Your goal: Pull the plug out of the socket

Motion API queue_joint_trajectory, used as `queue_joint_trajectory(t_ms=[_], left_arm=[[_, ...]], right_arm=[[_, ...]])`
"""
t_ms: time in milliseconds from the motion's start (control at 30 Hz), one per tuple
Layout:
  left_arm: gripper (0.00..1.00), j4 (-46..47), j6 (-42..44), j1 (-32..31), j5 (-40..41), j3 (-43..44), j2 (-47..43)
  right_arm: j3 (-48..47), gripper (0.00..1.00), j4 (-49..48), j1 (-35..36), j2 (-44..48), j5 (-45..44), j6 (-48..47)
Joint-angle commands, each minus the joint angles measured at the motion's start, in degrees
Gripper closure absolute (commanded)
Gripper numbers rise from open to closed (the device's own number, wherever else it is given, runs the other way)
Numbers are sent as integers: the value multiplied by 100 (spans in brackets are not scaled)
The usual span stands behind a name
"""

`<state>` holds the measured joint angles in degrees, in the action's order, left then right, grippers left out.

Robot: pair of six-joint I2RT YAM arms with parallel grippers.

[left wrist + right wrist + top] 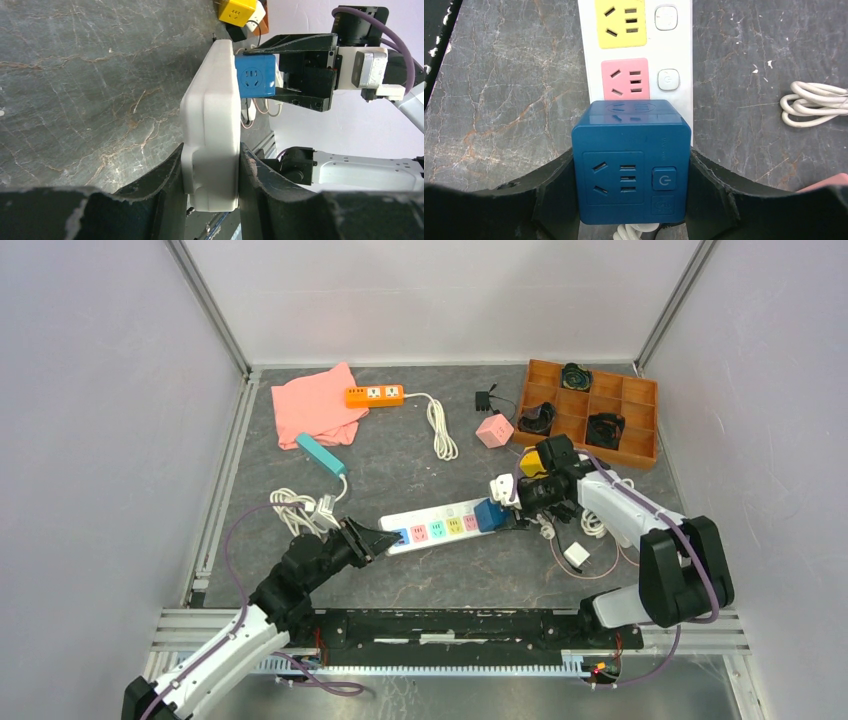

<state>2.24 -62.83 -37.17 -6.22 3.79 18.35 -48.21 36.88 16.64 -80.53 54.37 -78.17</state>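
Grey marbled stone forms the worktop (420, 575), closed in by pale walls and an aluminium frame. Held in the air above its middle is the socket (440, 523), a long white strip with a row of pastel outlets, set at a slight slant with its right end further from the arms.

On that right end sits the plug (631, 125), a dark blue cube with an outlet and a power button on its own upper face. It stands just past a pink outlet and a yellow one, and the left wrist view shows its base against the strip's face.

The right pincer (631, 167) pinches the plug, one black finger pressed to each side of the cube. The left pincer (211, 150) pinches the socket at the opposite end, its fingers (167, 185) flat against the strip's top and bottom faces.

Further back an orange power strip (375, 395) touches a crumpled pink cloth (318, 405), with a coiled white cable (441, 430) to its right. A teal bar (320, 454) lies near the cloth. A pink cube (494, 430) rests beside a wooden tray (640, 390) with compartments, some holding dark items too small to identify. A yellow cube (236, 11) sits close behind the right arm's wrist.
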Motion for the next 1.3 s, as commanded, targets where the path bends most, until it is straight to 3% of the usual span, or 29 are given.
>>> queue_joint_trajectory(t_ms=[0,367,500,867,1267], left_arm=[[98,-778,683,69,605,57,264],[98,-895,928,69,911,284,840],[98,-881,968,69,1004,302,901],[98,-1030,1002,69,1137,314,802],[98,-1054,1027,69,1058,379,680]], right_arm=[[-338,100,-88,51,23,-4,643],[-350,100,586,185,442,-235,-412],[76,100,-198,577,650,-1231,62],[-886,100,1706,93,409,153,-996],[-954,100,1655,-431,542,854,-616]])
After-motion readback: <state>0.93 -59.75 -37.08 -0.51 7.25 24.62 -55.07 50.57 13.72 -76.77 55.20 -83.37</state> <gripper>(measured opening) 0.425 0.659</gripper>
